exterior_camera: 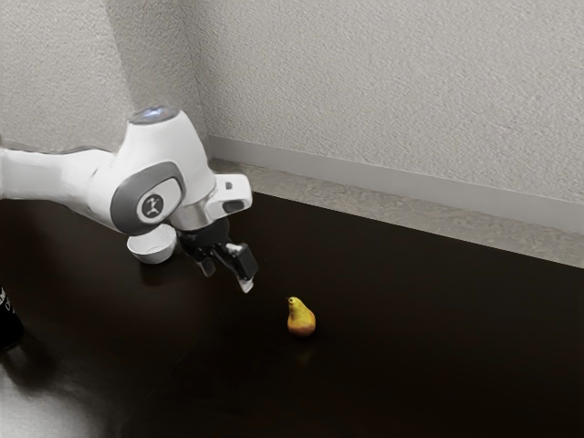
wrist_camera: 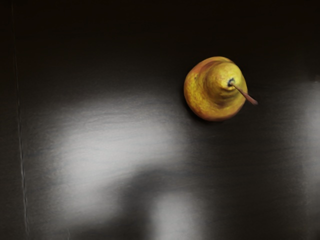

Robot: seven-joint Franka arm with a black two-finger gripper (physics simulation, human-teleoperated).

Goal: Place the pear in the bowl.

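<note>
The two-finger gripper [exterior_camera: 227, 276] being empty with fingers apart, the upright pear [exterior_camera: 301, 320] (long axis vertical) lies below it, toward the exterior view's right.

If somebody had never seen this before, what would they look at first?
Probably the big, smooth white robot arm, reaching in from the exterior view's left with its black two-finger gripper open above the table. Next, the plump yellow-orange pear, standing upright and bright on the shiny, nearly black table. The small round white bowl sits behind the gripper, partly hidden by the arm.
</note>
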